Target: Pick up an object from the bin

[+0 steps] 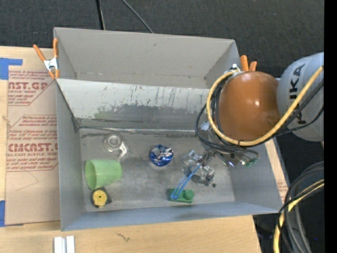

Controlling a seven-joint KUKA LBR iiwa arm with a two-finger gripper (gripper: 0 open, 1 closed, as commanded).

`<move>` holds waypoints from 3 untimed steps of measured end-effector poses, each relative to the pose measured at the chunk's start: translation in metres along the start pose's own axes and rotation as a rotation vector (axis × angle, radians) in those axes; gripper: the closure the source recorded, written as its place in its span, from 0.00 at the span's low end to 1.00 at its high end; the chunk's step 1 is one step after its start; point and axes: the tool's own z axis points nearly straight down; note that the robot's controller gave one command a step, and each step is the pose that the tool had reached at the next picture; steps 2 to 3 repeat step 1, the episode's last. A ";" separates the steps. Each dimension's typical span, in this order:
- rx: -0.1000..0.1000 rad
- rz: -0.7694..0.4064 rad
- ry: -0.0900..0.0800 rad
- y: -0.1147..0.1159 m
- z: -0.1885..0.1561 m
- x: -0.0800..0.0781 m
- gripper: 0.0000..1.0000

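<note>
Gripper (199, 168): low over the bin (158, 96) floor, right of middle; how wide it stands cannot be told.
Thing: blue stick (185, 183) with a green foot, upper end at the gripper, near the front wall.
Room: blue ball (160, 156) near on the left; green cup (102, 173) well apart; right wall close.

green cup (102, 173) on its side | yellow cap (99, 197) just beside | clear cup (112, 143) | blue ball (160, 155)

The single camera looks down into the grey bin (142, 96) from above, a little tilted and fairly near; the arm (247, 107) is at the right of the frame.
</note>
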 end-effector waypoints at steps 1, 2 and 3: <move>0.002 0.002 -0.001 -0.017 -0.047 0.002 1.00; 0.002 0.002 -0.001 -0.017 -0.047 0.002 1.00; 0.002 0.002 -0.001 -0.017 -0.047 0.002 1.00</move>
